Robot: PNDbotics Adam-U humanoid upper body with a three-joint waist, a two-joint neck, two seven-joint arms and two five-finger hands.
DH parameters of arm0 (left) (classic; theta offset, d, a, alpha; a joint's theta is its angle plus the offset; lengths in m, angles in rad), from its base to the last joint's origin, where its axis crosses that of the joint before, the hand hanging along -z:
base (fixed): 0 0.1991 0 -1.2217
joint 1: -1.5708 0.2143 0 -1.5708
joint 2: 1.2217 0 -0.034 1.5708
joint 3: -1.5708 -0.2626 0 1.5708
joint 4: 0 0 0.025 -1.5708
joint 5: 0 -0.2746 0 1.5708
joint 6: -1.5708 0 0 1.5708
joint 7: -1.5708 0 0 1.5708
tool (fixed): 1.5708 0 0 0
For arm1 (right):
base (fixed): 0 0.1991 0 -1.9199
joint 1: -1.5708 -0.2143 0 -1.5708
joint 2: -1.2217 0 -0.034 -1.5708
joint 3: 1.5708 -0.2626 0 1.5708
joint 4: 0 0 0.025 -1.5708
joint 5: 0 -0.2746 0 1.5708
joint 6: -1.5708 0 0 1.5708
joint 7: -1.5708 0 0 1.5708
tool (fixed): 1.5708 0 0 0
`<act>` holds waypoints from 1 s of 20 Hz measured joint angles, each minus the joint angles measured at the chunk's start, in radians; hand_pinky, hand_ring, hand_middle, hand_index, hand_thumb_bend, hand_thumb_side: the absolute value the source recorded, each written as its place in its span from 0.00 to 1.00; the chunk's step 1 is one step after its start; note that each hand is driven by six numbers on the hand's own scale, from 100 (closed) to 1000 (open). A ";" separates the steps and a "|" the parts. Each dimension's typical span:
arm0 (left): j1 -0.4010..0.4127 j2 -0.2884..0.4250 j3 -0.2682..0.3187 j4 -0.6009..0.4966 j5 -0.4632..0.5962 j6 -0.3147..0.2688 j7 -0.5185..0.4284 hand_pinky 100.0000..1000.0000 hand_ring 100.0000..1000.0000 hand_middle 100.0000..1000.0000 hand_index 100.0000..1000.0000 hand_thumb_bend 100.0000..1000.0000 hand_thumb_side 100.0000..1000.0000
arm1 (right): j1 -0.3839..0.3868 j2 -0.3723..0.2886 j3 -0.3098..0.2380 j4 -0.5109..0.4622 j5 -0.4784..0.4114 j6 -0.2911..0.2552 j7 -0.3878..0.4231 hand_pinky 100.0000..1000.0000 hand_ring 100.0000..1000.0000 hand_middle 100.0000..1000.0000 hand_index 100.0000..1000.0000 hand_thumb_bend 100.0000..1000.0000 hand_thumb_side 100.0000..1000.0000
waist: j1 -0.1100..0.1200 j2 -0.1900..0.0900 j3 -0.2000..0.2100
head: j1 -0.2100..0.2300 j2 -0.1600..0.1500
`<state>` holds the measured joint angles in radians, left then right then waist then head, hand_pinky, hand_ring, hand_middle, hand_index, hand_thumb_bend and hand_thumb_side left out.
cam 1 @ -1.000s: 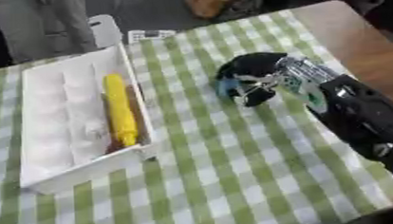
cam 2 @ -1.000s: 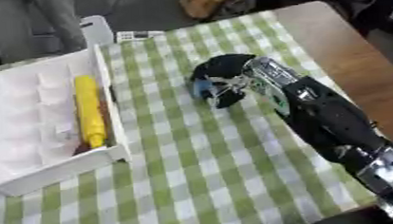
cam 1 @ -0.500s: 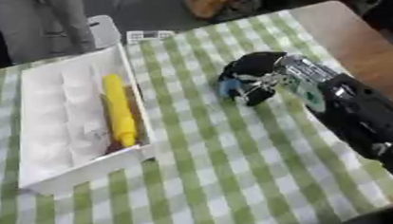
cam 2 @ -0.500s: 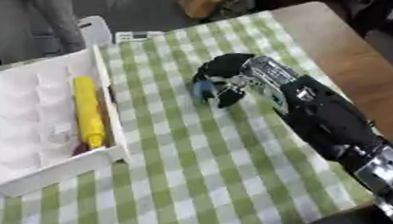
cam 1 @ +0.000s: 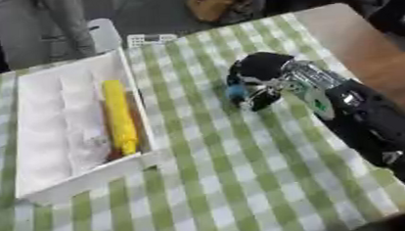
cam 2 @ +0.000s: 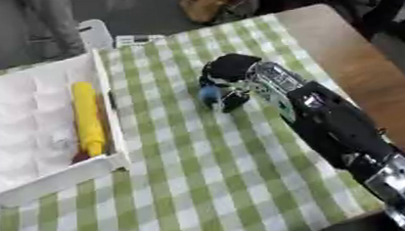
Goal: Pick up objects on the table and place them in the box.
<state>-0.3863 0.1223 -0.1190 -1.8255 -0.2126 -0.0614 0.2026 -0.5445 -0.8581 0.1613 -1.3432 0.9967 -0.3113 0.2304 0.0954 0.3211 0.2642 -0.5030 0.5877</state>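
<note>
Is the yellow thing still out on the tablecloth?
No, the yellow thing lies inside the white box, along its right wall, off the checked cloth.

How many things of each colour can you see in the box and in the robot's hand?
Yellow: 1, the long yellow thing lying in the white box.
Red-brown: 1, a bit showing beside the yellow thing's near end.
Blue: 1, the small blue thing in the right hand.
Total: 3.

The right arm reached in from the near right toward the table's middle, its right hand point(cam 1: 258, 81) curled down around something small and blue.
</note>
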 measured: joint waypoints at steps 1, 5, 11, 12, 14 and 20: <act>0.000 0.000 0.000 0.000 0.000 0.000 0.000 0.70 1.00 0.57 0.73 0.00 0.81 | 0.000 0.000 0.000 -0.002 0.002 0.001 -0.012 0.57 0.44 0.16 0.34 0.08 0.16 | 0.000 0.000 0.000 | 0.000 0.000; 0.000 0.000 0.000 0.000 0.000 0.000 0.000 0.70 1.00 0.57 0.72 0.00 0.80 | 0.005 0.000 0.000 -0.032 0.002 0.003 -0.046 0.57 0.43 0.16 0.33 0.08 0.13 | 0.000 0.000 -0.011 | -0.003 0.000; 0.000 0.000 0.000 0.000 0.000 0.000 0.000 0.70 1.00 0.57 0.72 0.00 0.80 | 0.008 -0.001 0.000 -0.110 -0.033 0.012 -0.062 0.56 0.43 0.16 0.32 0.09 0.08 | 0.000 -0.001 -0.018 | -0.008 0.000; 0.001 0.000 0.000 0.000 0.000 0.000 0.000 0.70 1.00 0.57 0.72 0.00 0.80 | 0.007 -0.001 0.001 -0.125 -0.042 0.012 -0.063 0.56 0.43 0.16 0.32 0.09 0.08 | 0.000 -0.004 -0.019 | -0.008 0.000; 0.001 0.000 0.000 0.000 0.000 -0.001 -0.001 0.70 1.00 0.57 0.72 0.00 0.80 | 0.006 -0.002 0.006 -0.163 -0.066 0.013 -0.063 0.56 0.43 0.16 0.32 0.09 0.07 | 0.000 -0.015 -0.022 | -0.008 0.001; 0.002 0.000 0.000 0.000 0.000 -0.003 -0.003 0.70 1.00 0.57 0.72 0.00 0.79 | -0.034 -0.010 0.034 -0.295 -0.136 0.000 -0.037 0.56 0.43 0.16 0.31 0.14 0.02 | 0.000 -0.041 -0.023 | 0.000 0.008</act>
<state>-0.3841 0.1219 -0.1191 -1.8252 -0.2130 -0.0643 0.1997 -0.5783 -0.8679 0.1952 -1.6386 0.8609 -0.3110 0.1931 0.0954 0.2804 0.2414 -0.5030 0.5957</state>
